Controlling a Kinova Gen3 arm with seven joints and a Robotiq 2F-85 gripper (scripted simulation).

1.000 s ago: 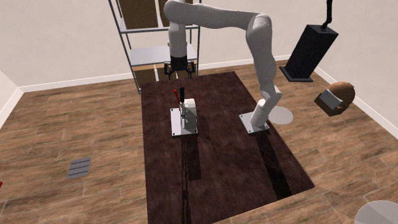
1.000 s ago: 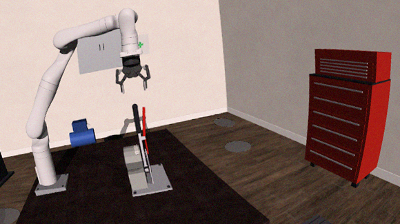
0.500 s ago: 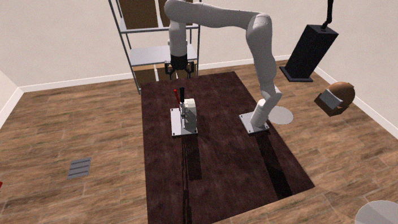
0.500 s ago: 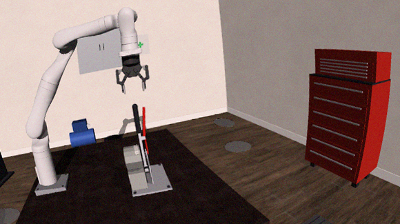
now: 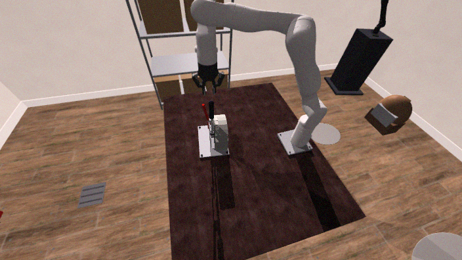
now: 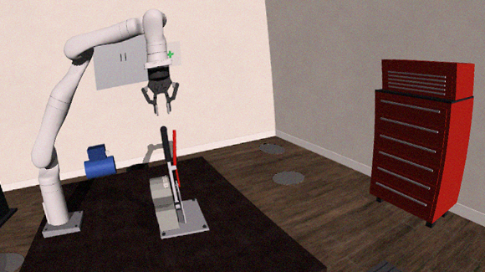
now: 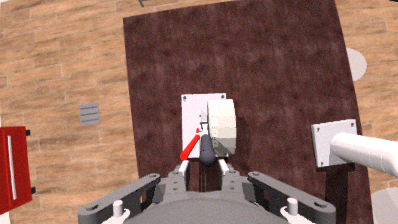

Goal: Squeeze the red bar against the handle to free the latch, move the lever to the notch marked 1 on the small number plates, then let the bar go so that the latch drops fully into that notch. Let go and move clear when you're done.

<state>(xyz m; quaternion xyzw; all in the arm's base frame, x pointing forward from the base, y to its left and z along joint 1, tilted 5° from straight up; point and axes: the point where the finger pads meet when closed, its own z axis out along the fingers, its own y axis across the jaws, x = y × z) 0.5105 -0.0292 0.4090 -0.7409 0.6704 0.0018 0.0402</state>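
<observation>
The lever stand (image 5: 214, 136) sits on a grey plate in the middle of the dark table, with a pale housing (image 7: 222, 125) beside the lever. The lever's black handle (image 5: 211, 108) stands nearly upright, and the red bar (image 5: 205, 111) angles away from it, apart at the top. Both also show in the exterior view, the handle (image 6: 165, 140) and the bar (image 6: 175, 146). My gripper (image 6: 163, 110) hangs in the air straight above the handle, clear of it, pointing down. Its fingers are partly drawn together with nothing between them. The number plates are too small to read.
A metal shelf rack (image 5: 184, 49) stands behind the table's far edge, well back from my gripper. My arm's base (image 5: 295, 142) is bolted on the table's right side. A blue cylinder (image 6: 98, 164), a black pedestal (image 5: 359, 62) and a red tool cabinet (image 6: 424, 136) stand off the table.
</observation>
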